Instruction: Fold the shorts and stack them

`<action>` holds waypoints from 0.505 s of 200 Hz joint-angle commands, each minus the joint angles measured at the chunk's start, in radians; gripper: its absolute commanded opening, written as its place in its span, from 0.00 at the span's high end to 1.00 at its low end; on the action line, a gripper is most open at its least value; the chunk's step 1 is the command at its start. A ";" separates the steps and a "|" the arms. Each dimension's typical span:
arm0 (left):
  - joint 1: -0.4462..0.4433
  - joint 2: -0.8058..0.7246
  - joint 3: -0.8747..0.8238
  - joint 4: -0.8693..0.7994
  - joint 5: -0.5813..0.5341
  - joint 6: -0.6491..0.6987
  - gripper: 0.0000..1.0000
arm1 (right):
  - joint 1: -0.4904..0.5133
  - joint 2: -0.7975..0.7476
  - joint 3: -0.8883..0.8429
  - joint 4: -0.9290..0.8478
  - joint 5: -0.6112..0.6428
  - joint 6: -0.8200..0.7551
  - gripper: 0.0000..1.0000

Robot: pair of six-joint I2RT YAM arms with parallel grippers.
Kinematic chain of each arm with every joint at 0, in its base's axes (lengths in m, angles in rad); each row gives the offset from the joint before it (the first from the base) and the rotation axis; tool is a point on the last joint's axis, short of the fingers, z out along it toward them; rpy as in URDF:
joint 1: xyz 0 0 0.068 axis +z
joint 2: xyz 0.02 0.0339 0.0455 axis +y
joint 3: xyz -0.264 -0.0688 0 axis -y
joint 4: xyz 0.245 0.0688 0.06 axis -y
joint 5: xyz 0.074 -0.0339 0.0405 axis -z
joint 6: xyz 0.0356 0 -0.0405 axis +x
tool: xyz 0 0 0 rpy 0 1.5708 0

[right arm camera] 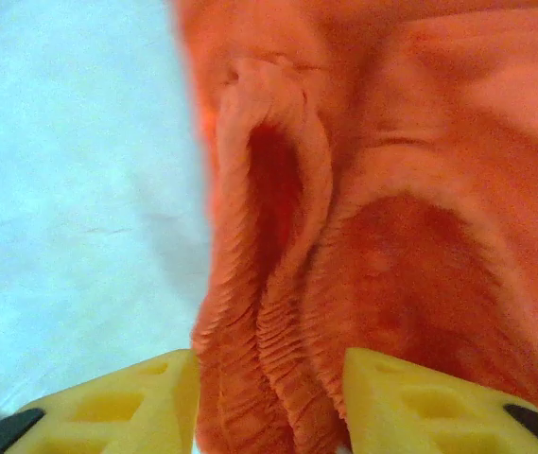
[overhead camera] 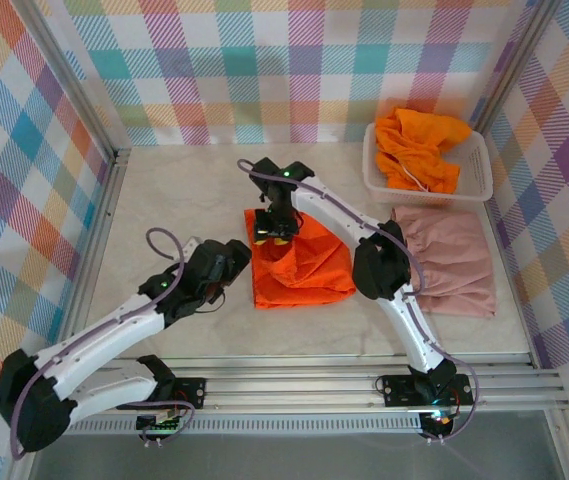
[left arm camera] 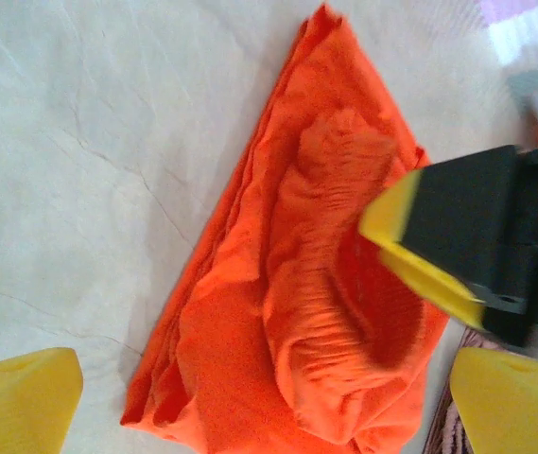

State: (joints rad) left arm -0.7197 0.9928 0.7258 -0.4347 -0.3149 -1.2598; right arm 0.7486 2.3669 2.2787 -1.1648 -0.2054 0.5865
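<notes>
A folded pair of bright orange shorts (overhead camera: pixel 299 265) lies mid-table. My right gripper (overhead camera: pixel 274 234) is above its far left corner. In the right wrist view its yellow fingers (right arm camera: pixel 122 407) stand apart, with the gathered elastic waist (right arm camera: pixel 269 312) loose between them. My left gripper (overhead camera: pixel 236 262) hovers just left of these shorts, jaws wide open and holding nothing. The left wrist view has the orange shorts (left arm camera: pixel 278 312) under the left gripper (left arm camera: pixel 264 407), with the right gripper's yellow finger (left arm camera: pixel 410 255) above the cloth. A dusty pink pair (overhead camera: pixel 449 262) lies flat to the right.
A white lattice basket (overhead camera: pixel 478 170) at the back right holds more crumpled orange shorts (overhead camera: pixel 419 148) with a white drawstring. Plaid walls close in the table on three sides. A metal rail (overhead camera: pixel 364 385) runs along the near edge.
</notes>
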 commanded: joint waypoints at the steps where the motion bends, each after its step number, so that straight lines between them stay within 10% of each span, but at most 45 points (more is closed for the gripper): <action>1: -0.002 -0.067 0.017 -0.103 -0.103 0.029 0.00 | 0.009 -0.052 -0.116 0.291 -0.386 0.115 0.51; 55: 0.051 -0.107 0.080 -0.013 0.041 0.128 0.00 | -0.096 -0.519 -0.624 0.717 -0.324 0.168 0.14; 101: 0.070 0.150 0.186 0.240 0.351 0.203 0.00 | -0.285 -0.667 -0.831 0.720 -0.288 0.133 0.09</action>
State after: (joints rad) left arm -0.6575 1.0176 0.8360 -0.3611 -0.1616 -1.1259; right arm 0.5362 1.6852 1.5257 -0.4866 -0.5129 0.7296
